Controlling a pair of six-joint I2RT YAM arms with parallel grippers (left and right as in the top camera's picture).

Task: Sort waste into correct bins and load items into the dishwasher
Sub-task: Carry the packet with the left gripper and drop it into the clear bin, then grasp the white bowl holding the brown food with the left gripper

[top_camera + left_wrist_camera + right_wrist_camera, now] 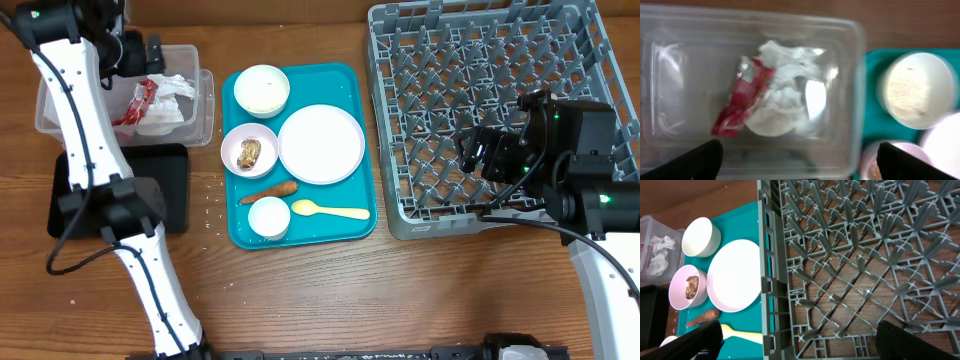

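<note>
The carrot-like stick (268,191) lay slantwise on the teal tray (347,84), its long axis running roughly side to side, between the two arms. The left hand (799,165), spread wide over the clear tub (855,75) beyond the stick's left end, looked the nearer. The right hand (800,342) hung equally wide above the dish rack (850,255).

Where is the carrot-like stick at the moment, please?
In the overhead view, the carrot-like stick lies on the teal tray, lower left, between the pink bowl and the small white bowl, beside the yellow spoon.
</note>
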